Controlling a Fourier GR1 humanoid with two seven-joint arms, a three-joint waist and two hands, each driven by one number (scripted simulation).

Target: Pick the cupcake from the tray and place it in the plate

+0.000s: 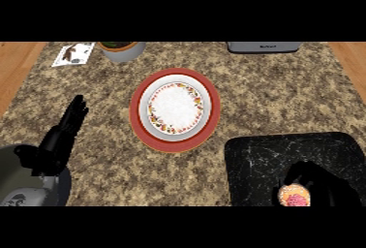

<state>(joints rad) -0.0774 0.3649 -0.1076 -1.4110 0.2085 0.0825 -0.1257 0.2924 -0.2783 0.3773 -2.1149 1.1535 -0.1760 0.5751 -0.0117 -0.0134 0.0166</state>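
Observation:
A cupcake point(294, 196) with pink frosting and sprinkles sits on the black marbled tray point(257, 160) at the lower right. My right hand point(325, 186) is on the tray, curled close around the cupcake's right and far sides; whether it touches is hard to tell against the dark tray. The plate point(175, 108), white with a flowered rim and a red border, lies in the middle of the counter with nothing on it. My left hand point(66, 128) rests at the lower left, fingers straight and pointing away.
A grey pot point(123, 50) with soil stands at the back left beside a white card point(73, 54). A grey appliance point(262, 47) sits at the back right. Wooden floor shows past both counter sides.

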